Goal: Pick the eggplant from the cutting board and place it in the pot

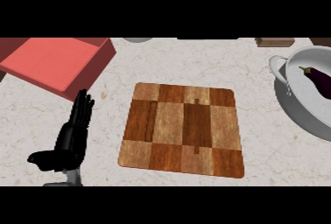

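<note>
One hand, the left hand (72,136), is showing just left of the cutting board (183,130), coming up from the lower edge with its fingers lying straight and pointing away from the robot and its thumb sticking out toward the left; it is holding nothing and is sitting apart from the board's left edge. The right hand is not showing anywhere. The single cutting board, a patchwork of light and dark wooden squares, is lying flat on the pale speckled counter (194,65) with nothing resting on it. Beyond the board's far left corner one red box (55,63) is sitting at an angle, open side up, its near corner reaching toward the fingertips of the left hand. To the right of the board, well apart from it, one grey pot (304,113) with a handle on its rim is being cut off by the right edge. One dark purple eggplant (318,79) with a green stem is lying inside that pot, against its inner wall, stem end pointing toward the board's side.
</note>
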{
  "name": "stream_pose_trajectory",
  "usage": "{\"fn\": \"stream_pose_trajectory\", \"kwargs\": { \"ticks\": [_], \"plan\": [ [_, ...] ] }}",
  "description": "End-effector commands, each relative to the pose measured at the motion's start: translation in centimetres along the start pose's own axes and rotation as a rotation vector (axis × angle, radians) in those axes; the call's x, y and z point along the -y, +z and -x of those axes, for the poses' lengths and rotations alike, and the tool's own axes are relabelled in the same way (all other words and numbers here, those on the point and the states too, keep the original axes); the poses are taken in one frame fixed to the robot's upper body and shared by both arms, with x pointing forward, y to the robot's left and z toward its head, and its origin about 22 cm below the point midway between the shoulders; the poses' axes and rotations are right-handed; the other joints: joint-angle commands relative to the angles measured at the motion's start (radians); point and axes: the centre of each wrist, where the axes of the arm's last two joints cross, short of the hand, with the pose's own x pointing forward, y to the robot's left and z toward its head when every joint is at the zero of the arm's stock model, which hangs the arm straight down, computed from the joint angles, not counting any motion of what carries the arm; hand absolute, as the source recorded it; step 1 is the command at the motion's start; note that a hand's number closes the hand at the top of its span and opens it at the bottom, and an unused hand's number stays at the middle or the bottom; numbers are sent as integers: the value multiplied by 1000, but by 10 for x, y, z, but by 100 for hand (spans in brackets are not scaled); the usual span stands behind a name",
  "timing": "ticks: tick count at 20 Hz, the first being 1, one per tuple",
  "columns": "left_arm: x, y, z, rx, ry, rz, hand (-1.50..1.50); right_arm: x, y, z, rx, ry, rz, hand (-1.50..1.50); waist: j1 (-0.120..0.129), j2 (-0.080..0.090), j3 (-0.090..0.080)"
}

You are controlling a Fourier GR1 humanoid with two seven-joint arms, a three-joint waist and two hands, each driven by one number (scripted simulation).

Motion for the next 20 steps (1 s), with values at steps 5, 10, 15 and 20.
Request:
{"fn": "stream_pose_trajectory", "kwargs": {
  "ticks": [5, 10, 15, 20],
  "plan": [
    [-4, 13, -4, -3, -26, -2, 0, 57, -13, 38, 56, -89, 70, -150, 3, 0, -1],
    [1, -2, 9, -3, -8, 10, 0, 90, -15, 64, 81, -92, 85, -150, 0, 1, -1],
    [0, -11, -2, -8, -7, -2, 0, 132, -30, 79, 63, -72, 102, -150, 0, 1, -1],
    [-4, -2, 11, -21, -24, 9, 0, 154, -24, 82, 60, -145, 198, -150, -4, 0, -1]
  ]
}}
